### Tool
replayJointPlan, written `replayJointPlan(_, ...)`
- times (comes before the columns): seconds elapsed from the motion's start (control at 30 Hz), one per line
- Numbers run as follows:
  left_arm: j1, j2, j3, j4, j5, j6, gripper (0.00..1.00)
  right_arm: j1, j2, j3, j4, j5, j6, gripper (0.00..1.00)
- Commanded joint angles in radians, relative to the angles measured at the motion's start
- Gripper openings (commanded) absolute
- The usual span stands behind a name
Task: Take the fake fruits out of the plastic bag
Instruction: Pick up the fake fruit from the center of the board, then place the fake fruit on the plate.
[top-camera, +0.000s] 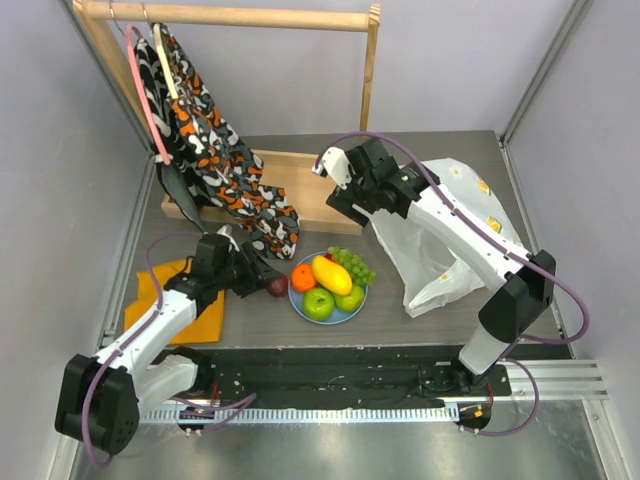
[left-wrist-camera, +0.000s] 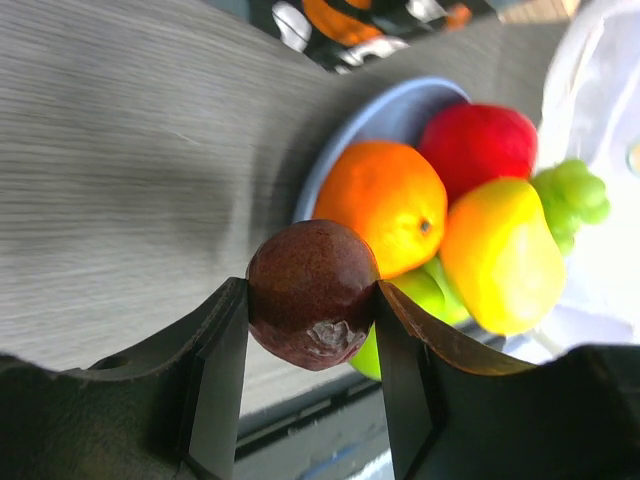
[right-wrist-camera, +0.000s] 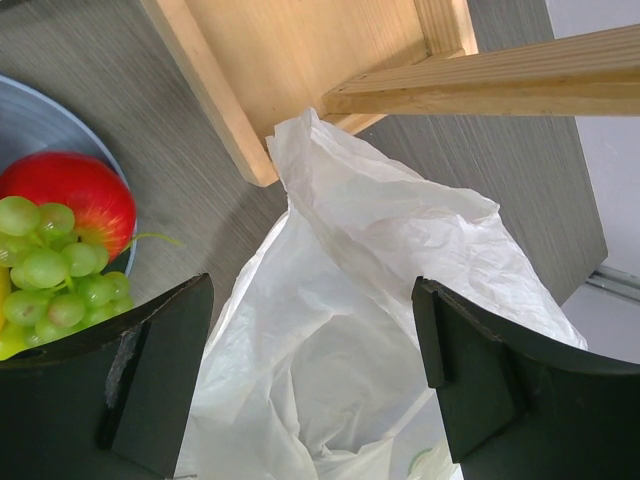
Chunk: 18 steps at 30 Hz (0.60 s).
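The left tool (left-wrist-camera: 312, 300) is clamped on the plum (left-wrist-camera: 312, 290), its two dark fingers pressed against opposite sides of the dark purple fruit, whose skin has a small scuffed patch facing the wrist camera. The top view puts this tool and its load just beside the left rim of the plate (left-wrist-camera: 400, 105); the plum hangs clear of the counter (top-camera: 420, 150). On the light-blue plate lie the orange (left-wrist-camera: 385, 205), the mango (left-wrist-camera: 500, 255) and the red apple (left-wrist-camera: 478, 140), packed against one another, with the grape bunch (left-wrist-camera: 570, 190) at the far side, and the green apple (top-camera: 318, 303) and pear (top-camera: 350, 297) at the near edge. Beneath that arm a folded orange cloth (top-camera: 205, 325) lies flat on the counter. The right tool (right-wrist-camera: 312, 300) stands wide, its fingers well apart and gripping nothing, poised over the crumpled top of the plastic bag (right-wrist-camera: 380, 230); whether it touches the plastic cannot be told. The bag lies to the right of the plate, spread toward the counter's right side, white and translucent, with small yellow prints too small to read. Its upper corner reaches the base of the wooden rack (right-wrist-camera: 300, 60), which stands at the back of the counter with a patterned garment (top-camera: 215, 165) in black, orange and white hanging from its rail.
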Motion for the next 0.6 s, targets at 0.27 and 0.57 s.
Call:
replayJointPlan(0.27,-0.011,0.029,0.034,-0.100,-0.187,-0.316,0.00,-0.010,0.024,-0.001,0.065,0.006,0.016,0.88)
replayJointPlan(0.57,-0.013,0.057,0.043,-0.131,-0.148,-0.427,0.00,-0.011,0.035,0.007,0.072,0.000,0.019,0.88)
